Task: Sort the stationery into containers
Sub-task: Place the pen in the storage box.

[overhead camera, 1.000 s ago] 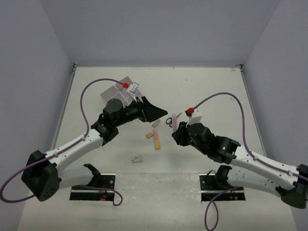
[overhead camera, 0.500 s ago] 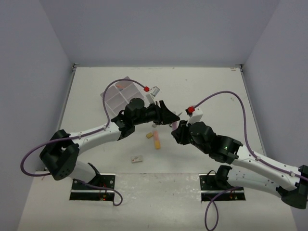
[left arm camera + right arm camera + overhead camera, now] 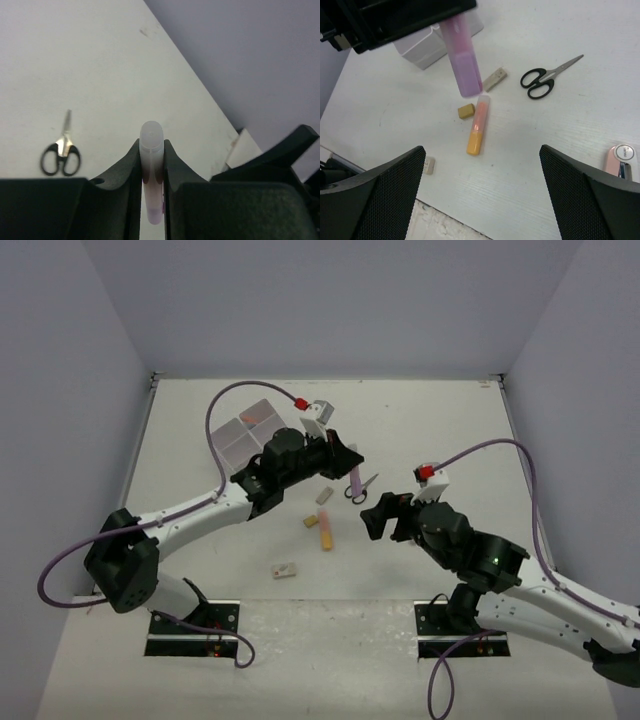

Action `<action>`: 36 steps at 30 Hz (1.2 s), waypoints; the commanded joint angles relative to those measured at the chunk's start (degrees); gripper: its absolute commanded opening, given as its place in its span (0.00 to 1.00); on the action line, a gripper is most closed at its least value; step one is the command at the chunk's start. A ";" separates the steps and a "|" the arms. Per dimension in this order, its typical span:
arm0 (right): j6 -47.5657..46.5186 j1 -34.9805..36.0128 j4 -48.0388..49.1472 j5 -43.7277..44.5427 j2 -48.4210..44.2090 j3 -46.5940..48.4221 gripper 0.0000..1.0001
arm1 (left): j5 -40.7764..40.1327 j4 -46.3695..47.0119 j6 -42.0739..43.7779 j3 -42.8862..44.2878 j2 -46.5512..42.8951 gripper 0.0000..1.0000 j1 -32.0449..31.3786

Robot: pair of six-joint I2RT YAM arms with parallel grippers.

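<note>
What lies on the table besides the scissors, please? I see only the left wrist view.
Observer: An orange highlighter lies there, with a small beige eraser just beside it.
Operator: Is the right gripper near the highlighter I am holding?
Observer: The right gripper is open and empty, clear of the pink-purple highlighter.
Operator: Where are the containers?
Observer: In the top view, the containers stand to the left of the left gripper.
</note>
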 commanded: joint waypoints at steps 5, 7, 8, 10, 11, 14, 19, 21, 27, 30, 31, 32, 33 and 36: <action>2.94 0.06 -4.54 6.61 -12.47 -3.90 0.99 | -39.35 5.76 34.42 2.32 -6.21 0.00 4.05; 2.96 0.06 -5.09 6.13 -13.31 -3.80 0.99 | -36.93 13.77 39.73 1.56 -4.36 0.00 8.70; 3.02 0.04 -5.60 5.77 -13.42 -3.66 0.99 | -35.63 16.07 39.91 1.23 -3.51 0.00 10.89; 3.11 -0.02 -7.41 5.47 -13.55 -3.30 0.99 | -32.88 20.29 41.68 0.39 -1.74 0.00 14.76; 3.36 0.06 -7.95 5.55 -13.64 -3.21 0.99 | -32.82 25.38 42.91 -0.22 -0.20 0.00 16.31; 4.41 -0.02 -10.18 5.72 -14.59 -3.48 0.99 | -32.82 33.82 48.30 -2.01 2.79 0.00 17.40; 4.96 -0.02 -10.99 5.26 -17.39 -4.52 0.99 | -31.75 35.54 47.77 -2.39 6.61 0.00 19.06; 4.96 0.06 -11.05 5.03 -17.96 -4.81 0.99 | -31.56 37.74 46.63 -4.30 7.51 0.00 19.73; 5.12 0.06 -11.19 2.60 -16.56 -5.02 0.99 | -28.52 41.10 36.71 -8.42 9.98 0.00 23.88; 5.79 0.01 -11.23 1.95 -15.56 -5.14 0.99 | -27.30 42.44 34.95 -10.34 10.75 0.00 24.12; 6.01 0.06 -11.22 1.77 -15.20 -5.14 0.99 | -27.01 42.95 34.43 -10.81 11.05 0.00 24.12; 6.01 0.06 -11.15 1.62 -14.84 -5.14 0.99 | -26.86 43.17 34.22 -11.02 11.26 0.00 24.12; 6.01 0.06 -11.00 1.56 -14.56 -5.14 0.99 | -26.84 43.47 33.82 -11.33 11.61 0.00 24.12; 5.86 0.01 -10.88 1.51 -13.80 -4.81 0.99 | -26.72 44.03 33.06 -12.20 12.54 0.00 24.12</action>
